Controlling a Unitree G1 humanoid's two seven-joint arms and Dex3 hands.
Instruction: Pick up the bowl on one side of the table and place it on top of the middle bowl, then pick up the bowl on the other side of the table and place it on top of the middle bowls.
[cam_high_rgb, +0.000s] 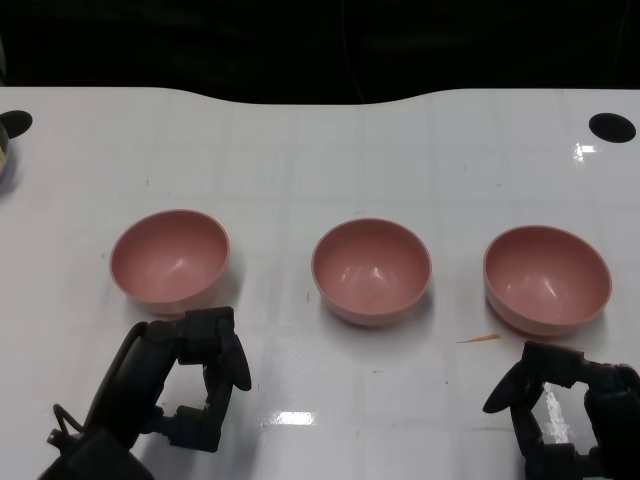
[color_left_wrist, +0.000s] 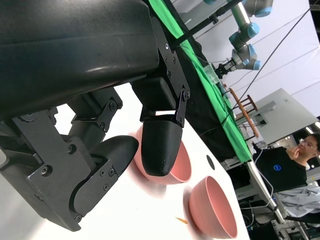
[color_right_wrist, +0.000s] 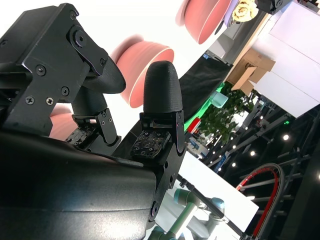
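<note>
Head view: three pink bowls (cam_high_rgb: 371, 270), both hands (cam_high_rgb: 190, 375) empty.

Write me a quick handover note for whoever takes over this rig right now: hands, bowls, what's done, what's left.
Left robot hand: closed, holding nothing, just in front of the left bowl.
Right robot hand: closed, holding nothing, just in front of the right bowl.
Middle bowl: upright, nothing stacked in it. All three bowls stand apart in a row on the table.
Done: nothing stacked yet.
Left: lift one side bowl onto the middle bowl, then the other side bowl on top of those.
</note>
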